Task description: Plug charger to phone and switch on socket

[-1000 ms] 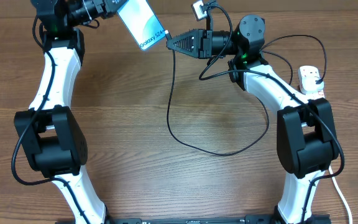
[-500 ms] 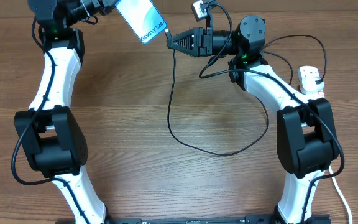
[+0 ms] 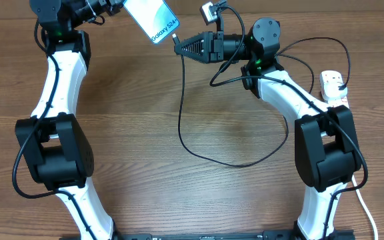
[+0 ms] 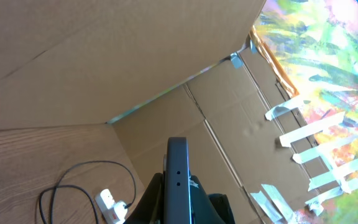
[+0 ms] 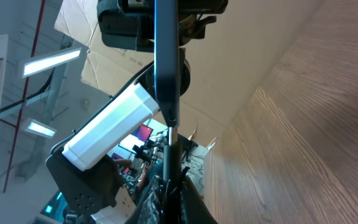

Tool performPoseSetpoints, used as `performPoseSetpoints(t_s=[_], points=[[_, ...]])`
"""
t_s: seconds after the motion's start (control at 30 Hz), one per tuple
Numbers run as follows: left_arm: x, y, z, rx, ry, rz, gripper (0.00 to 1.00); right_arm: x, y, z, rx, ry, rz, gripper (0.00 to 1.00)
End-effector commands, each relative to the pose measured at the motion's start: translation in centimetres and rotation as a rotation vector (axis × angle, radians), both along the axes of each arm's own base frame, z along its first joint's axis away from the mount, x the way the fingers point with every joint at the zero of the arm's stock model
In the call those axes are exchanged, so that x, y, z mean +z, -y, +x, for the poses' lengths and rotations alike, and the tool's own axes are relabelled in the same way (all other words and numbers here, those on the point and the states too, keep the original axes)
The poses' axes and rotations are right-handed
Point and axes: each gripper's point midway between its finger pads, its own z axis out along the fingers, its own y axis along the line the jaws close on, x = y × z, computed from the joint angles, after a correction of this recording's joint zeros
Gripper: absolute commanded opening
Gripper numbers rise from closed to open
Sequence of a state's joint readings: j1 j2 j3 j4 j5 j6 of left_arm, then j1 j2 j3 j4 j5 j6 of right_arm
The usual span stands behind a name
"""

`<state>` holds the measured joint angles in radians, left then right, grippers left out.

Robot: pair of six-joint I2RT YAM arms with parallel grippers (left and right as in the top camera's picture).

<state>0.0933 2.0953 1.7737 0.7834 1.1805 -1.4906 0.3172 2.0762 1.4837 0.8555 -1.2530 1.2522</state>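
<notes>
Big stuff first: over the wooden table (image 3: 145, 133) you had both arms stretched to the far edge, with all the action up in the air. The socket (image 3: 333, 87) sat way off at the right edge, just beside the right arm and well apart from either gripper, so by my read the switch wasn't done yet.

Your left gripper (image 3: 117, 5) was clamped on the top end of the phone (image 3: 153, 19). It held the phone off the table, tilted, screen lit, bottom edge pointing at the other arm. The charger (image 3: 181, 113) hung from the right gripper (image 3: 182, 47) in a big loose loop across the table, then ran back behind the right arm toward the socket. That gripper was closed on the cable right behind the connector tip (image 3: 176, 39), which sat just short of the phone's bottom edge. In the right wrist view it lined up with the edge-on phone, but it wasn't in the port yet.

What could bite you:
- Both things were floating, so a slightly off-axis push could pivot the phone in the left fingers instead of seating the plug.
- The tip could skid along the edge.
- The thin cable could slide back through the pinch.
- That loop could snag the right arm when you go for the switch.
</notes>
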Motion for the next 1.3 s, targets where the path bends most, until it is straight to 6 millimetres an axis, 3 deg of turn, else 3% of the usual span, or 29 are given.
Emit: performPoseSetpoints(t_s=[0.0, 1.27], points=[[1.6, 0.0, -0.1, 0.022, 0.023, -0.019, 0.04, -0.4, -0.1, -0.2, 0.009, -0.003, -0.002, 0.04], [0.9, 1.6, -1.1, -0.061, -0.027, -0.007, 0.04, -0.5, -0.1, -1.5, 0.076, 0.039, -0.015, 0.04]])
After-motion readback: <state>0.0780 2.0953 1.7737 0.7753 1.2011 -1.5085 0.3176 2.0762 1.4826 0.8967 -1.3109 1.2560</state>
